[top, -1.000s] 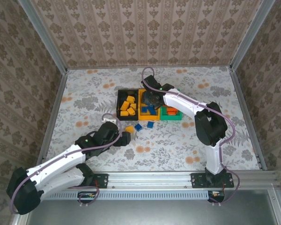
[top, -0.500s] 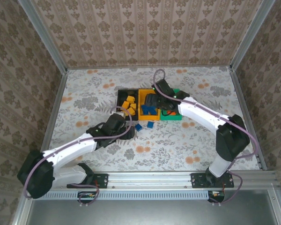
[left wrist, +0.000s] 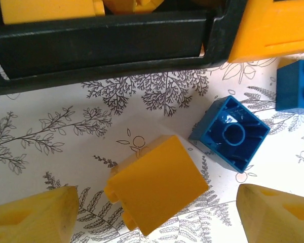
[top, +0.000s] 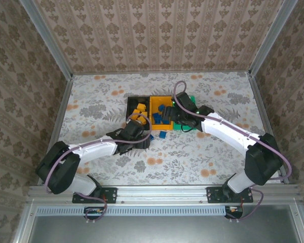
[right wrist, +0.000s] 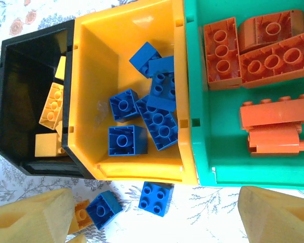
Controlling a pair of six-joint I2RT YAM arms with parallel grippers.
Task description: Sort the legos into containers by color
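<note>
On the patterned table, a loose yellow brick is being straddled by the left gripper. Its jaws are being held released, one fingertip at eight o'clock of the brick and one at four o'clock, with a gap showing on each side. An upturned blue brick is lying just beside it at two o'clock, and a second blue brick is being cut off by the frame edge beyond. The black bin is standing at twelve o'clock. The right gripper is being held released, grasping nothing, above the seam between the green bin and the yellow-orange bin. Blue bricks are being kept in that bin, yellow ones in the black bin at nine o'clock, and red-orange ones in the green bin at three o'clock.
</note>
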